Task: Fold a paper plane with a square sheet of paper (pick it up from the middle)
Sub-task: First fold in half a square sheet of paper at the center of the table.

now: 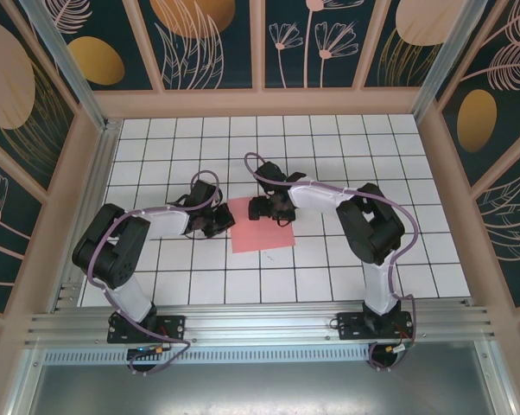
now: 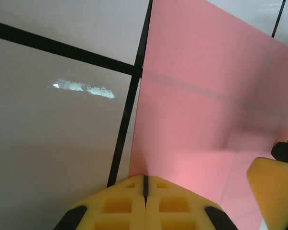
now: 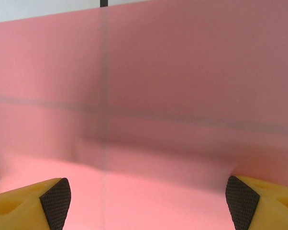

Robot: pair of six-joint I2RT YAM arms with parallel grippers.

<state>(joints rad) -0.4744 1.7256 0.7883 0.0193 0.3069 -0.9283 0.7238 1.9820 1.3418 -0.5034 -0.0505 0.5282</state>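
- Two yellow fingertips of the left gripper point(image 2: 145, 184) stand pressed together, seam to seam, at the bottom centre of the left wrist view. They meet the left edge of the thin pink-red square sheet of paper point(image 2: 206, 96). Whether that edge is pinched between them cannot be told.
- Two fingers, yellow with black pads, belong to the right gripper point(image 3: 144, 201). One sits in the lower left corner of the right wrist view and the other in the lower right, so the jaws are spread wide above the sheet.
- One more yellow finger, with a black part above it, shows at the lower right edge of the left wrist view, over the paper.
- One sheet is counted. In the top view it lies unfolded just below the middle of the frame, with the left gripper at its left edge and the right gripper over its upper edge.
- Several dark grid lines point(image 3: 105, 72) show faintly through the paper in both wrist views, and a soft shaded bulge crosses its lower part.
- One white table point(image 1: 346, 156), ruled in black squares, carries the sheet.
- Two arms reach inward in the top view, the left arm point(image 1: 113, 251) from the lower left and the right arm point(image 1: 372, 229) from the lower right. Their bases are bolted to a ribbed aluminium rail point(image 1: 260, 324) along the bottom.
- Dark panels point(image 1: 199, 43) painted with leaves and flowers wall the table on three sides.
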